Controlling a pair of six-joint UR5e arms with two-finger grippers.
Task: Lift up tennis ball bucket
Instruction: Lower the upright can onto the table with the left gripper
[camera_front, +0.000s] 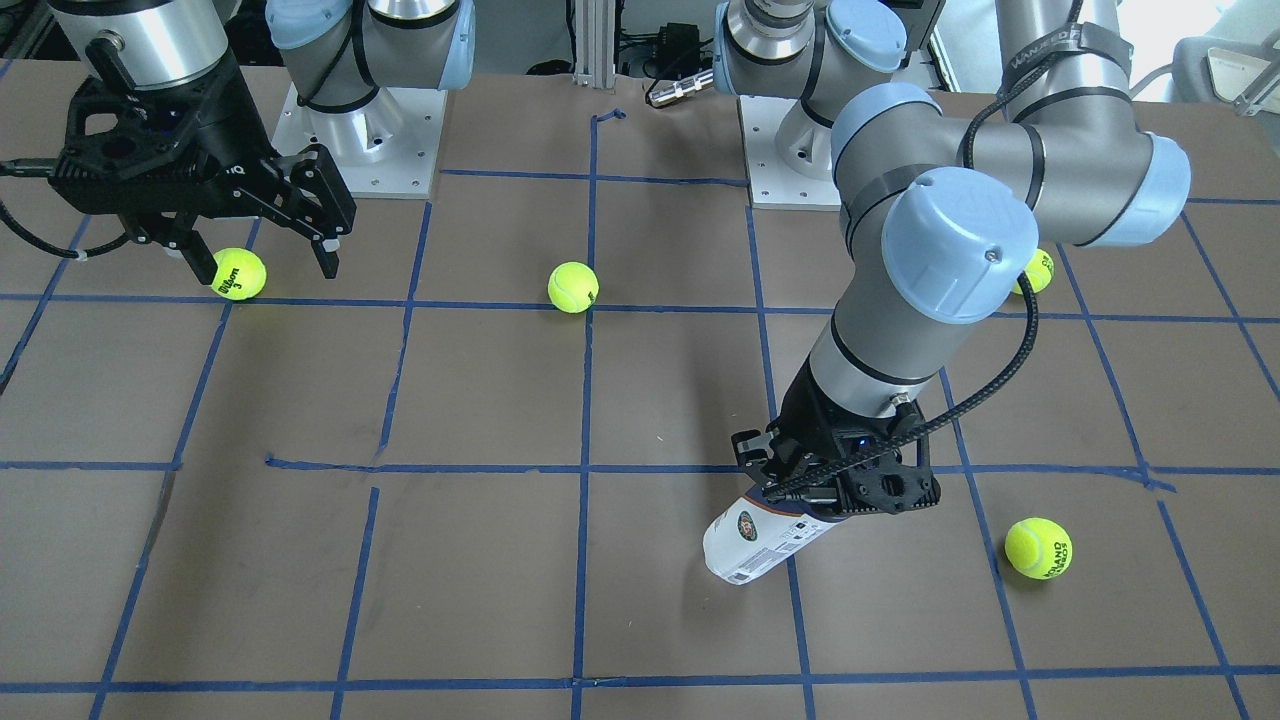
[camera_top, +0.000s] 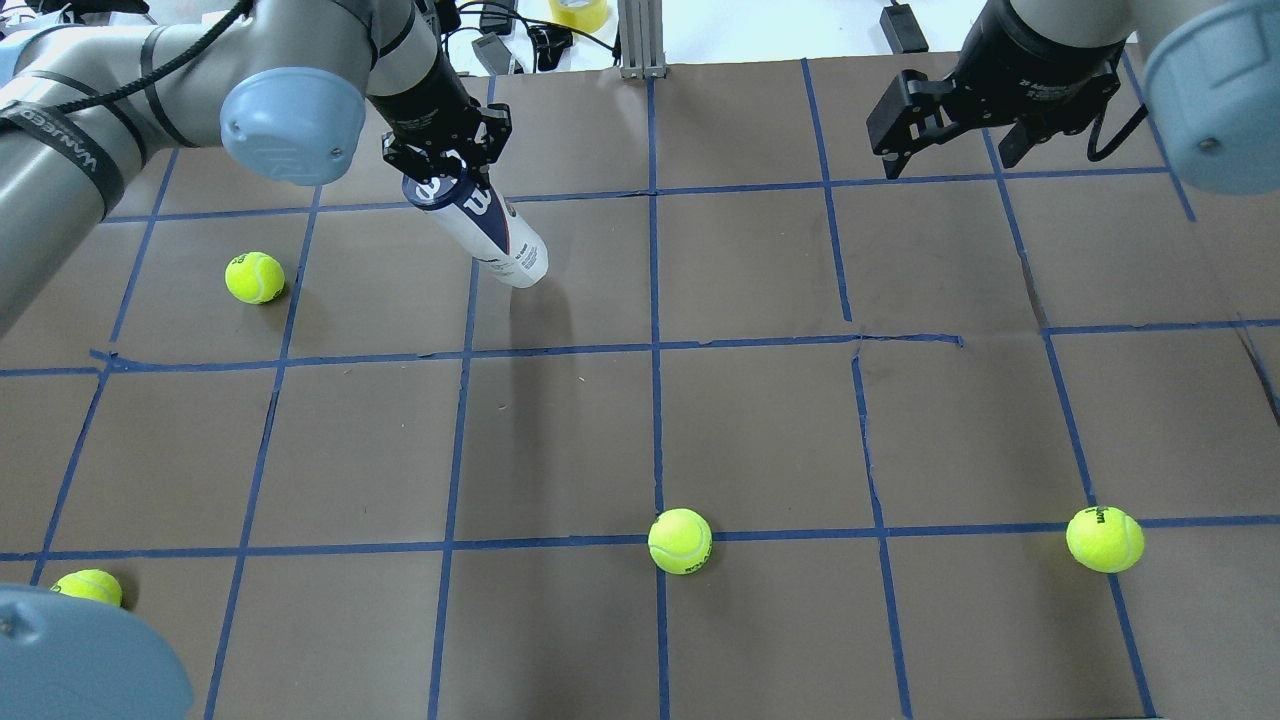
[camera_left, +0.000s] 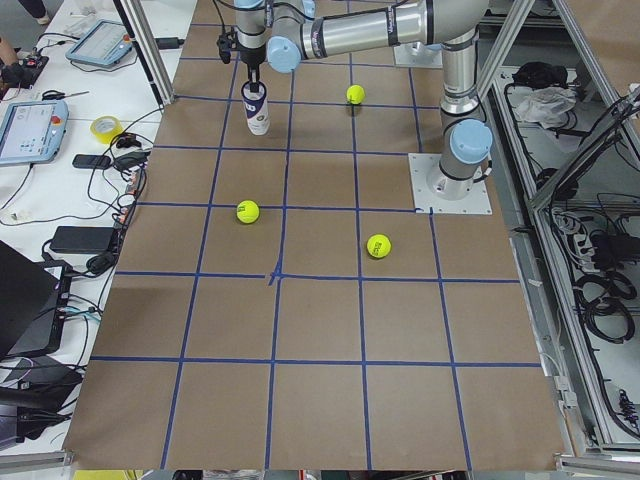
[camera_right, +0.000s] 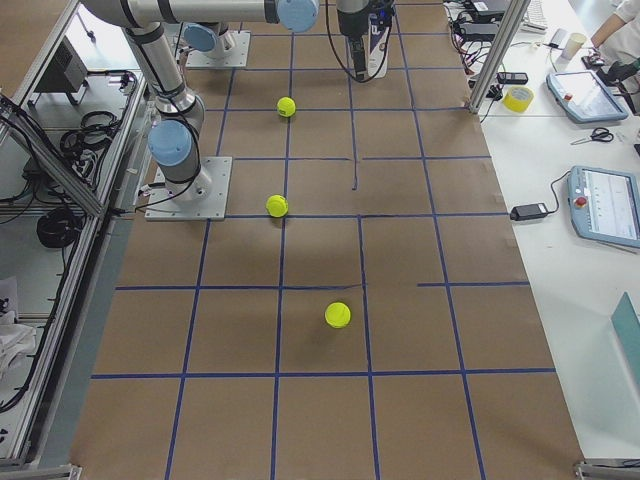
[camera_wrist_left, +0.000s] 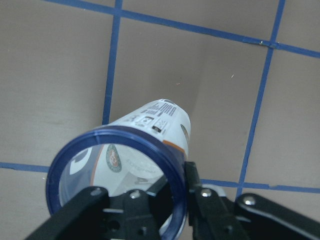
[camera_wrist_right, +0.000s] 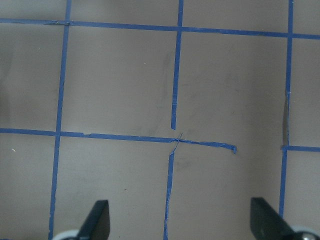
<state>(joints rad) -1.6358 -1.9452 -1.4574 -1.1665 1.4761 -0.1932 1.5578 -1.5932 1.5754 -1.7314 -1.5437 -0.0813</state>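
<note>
Worktop (camera_top: 760, 430): brown sheet, blue tape grid over all of it. A white side bench (camera_right: 600, 150) runs along its far edge from my bases and carries tablets and cables.

My left arm (camera_front: 930, 250) reaches out over the far half of the worktop, elbow high, wrist angled down. My right arm (camera_front: 150, 40) is held high on its own side.

Left jaws: closed on the tennis ball can (camera_top: 500, 240), pinching the thin wall at its open, dark blue rim. The can hangs tilted, rim end up at the wrist and white bottom end slanting toward the middle of the worktop. Position: far row, left of the centre line. I cannot tell if the bottom end touches the sheet.

Right jaws: spread wide, holding nothing; only bare sheet and tape show between the fingers in the wrist view.

Four yellow-green balls lie loose, all well apart from the can:
- nearest ball (camera_top: 255, 277), to the can's left, on the far half
- middle ball (camera_top: 680, 541), on a tape line near the centre
- right ball (camera_top: 1105, 539), on my right side
- corner ball (camera_top: 88, 586), partly hidden by my left elbow
</note>
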